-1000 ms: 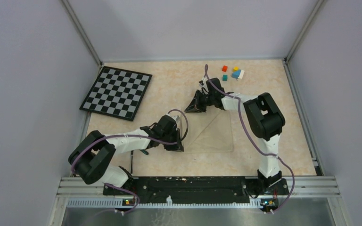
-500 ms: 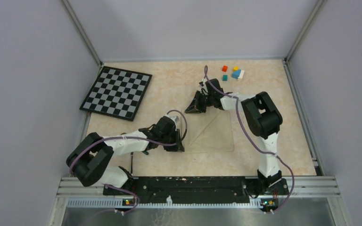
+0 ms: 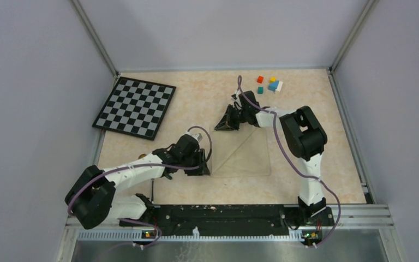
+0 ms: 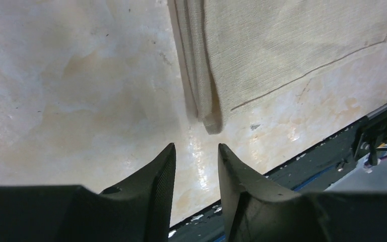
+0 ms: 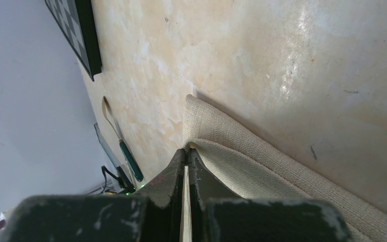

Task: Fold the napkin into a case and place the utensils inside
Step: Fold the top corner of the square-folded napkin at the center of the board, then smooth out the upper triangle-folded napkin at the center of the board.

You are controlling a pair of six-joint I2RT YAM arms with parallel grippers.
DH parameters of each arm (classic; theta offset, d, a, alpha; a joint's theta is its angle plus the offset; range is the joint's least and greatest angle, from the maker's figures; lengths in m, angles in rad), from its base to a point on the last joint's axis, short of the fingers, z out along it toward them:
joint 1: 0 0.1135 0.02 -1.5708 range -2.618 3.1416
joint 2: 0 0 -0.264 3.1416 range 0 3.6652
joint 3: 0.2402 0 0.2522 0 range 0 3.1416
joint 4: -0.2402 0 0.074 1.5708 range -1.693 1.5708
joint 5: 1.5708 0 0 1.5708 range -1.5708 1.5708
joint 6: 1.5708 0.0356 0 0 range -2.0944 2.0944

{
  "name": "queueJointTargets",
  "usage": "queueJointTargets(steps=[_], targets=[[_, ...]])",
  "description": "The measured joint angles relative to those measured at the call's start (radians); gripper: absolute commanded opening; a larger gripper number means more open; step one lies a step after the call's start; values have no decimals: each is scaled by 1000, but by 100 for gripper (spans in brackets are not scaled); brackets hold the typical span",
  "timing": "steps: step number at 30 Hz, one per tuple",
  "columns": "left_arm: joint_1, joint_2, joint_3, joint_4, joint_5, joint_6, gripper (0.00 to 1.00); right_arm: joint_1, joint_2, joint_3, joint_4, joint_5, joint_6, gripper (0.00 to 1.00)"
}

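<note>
Left arm [image 3: 142, 170] has been stretched out, left gripper [image 4: 196, 151] brought just short of napkin [image 4: 282, 45] near-left corner, slightly parted, empty | right gripper [image 5: 187, 154] pinched shut on napkin far-left corner | napkin laid on tabletop [image 3: 196, 93]; fold judged unfinished.

The left arm [image 3: 136, 172] and the right arm [image 3: 305, 136] were built alike; each had white tubular links between bulky black joint housings; each stood on a black base [image 3: 312, 209]; a thin purple cable [image 3: 239, 84] ran loosely along each arm. The left gripper [image 4: 195, 148] had matte black, wedge-shaped fingers [image 4: 156, 176] with fine ribbing on their inner faces; the right gripper [image 5: 187, 151] had the same black fingers [image 5: 204, 186], scuffed further back with pale flecks.
</note>
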Motion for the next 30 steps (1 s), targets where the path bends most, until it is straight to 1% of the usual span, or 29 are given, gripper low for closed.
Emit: queueJointTargets(steps=[5,11,16,17,20,22,23,26,28,30], targets=[[0,23,47,-2,12,2,44,0,0,0,13,-1,3,0],[0,143,85,40,19,6,29,-1,0,0,18,-4,3,0],[0,199,84,56,16,7,25,-1,0,0,17,-5,3,0],[0,204,84,61,16,6,24,-1,0,0,17,-5,3,9],[0,216,83,85,23,6,21,-2,1,4,8,-5,-1,40],[0,222,79,105,32,3,20,-5,5,28,-22,-5,-14,55],[0,222,76,113,35,2,20,-7,6,43,-45,-5,-27,61],[0,222,63,140,43,-3,20,-29,-3,103,-129,-12,-107,74],[0,222,56,154,47,-6,20,-57,-53,97,-172,-17,-168,79],[0,219,49,166,50,-6,20,-85,-143,41,-187,-23,-216,81]])
